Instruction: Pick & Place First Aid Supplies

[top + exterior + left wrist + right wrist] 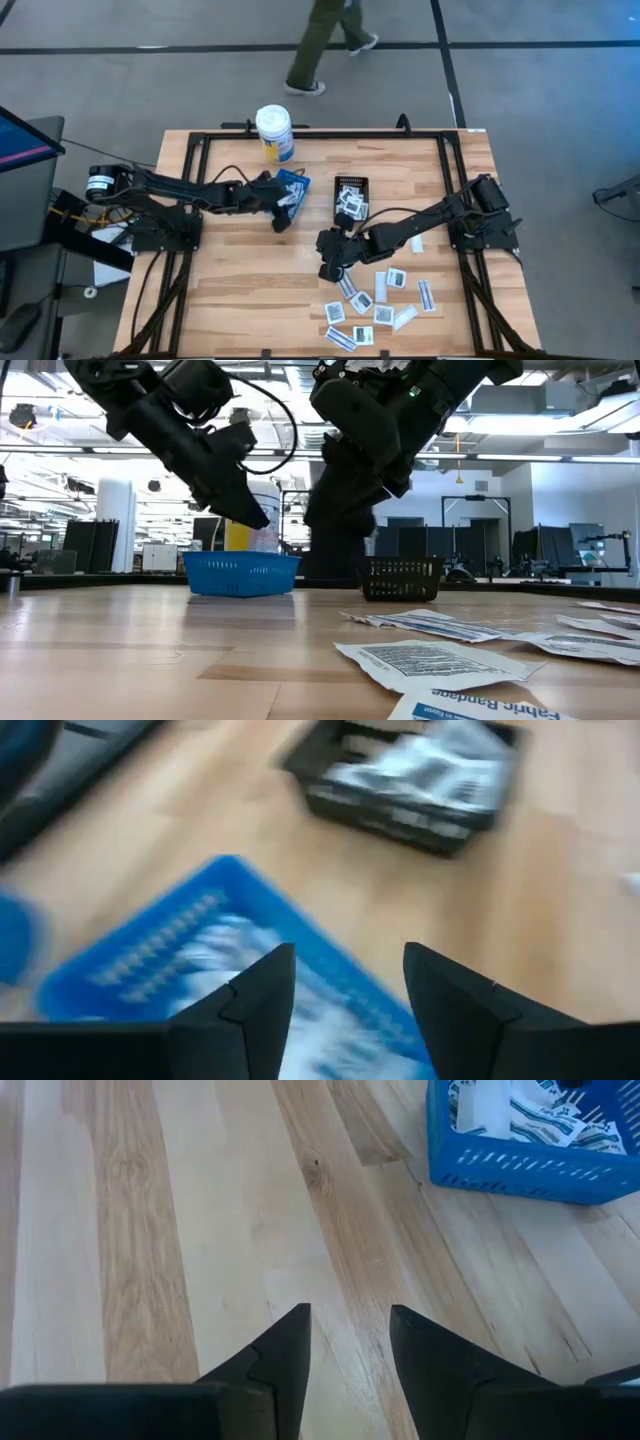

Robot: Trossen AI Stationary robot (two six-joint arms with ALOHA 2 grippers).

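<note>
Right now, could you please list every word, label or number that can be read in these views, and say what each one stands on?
"Fabric Bandage", cut off by the picture's edge: on the nearest white packet in the low view.
Fine print on the next packet: too small to read.
Yellow label on the white bottle: too small to read.
Packets in the black tray and blue tray: print unreadable.

Bare wood lies ahead of the right gripper (349, 1342) (fingers parted), the blue tray (520, 1168) well apart.
</note>
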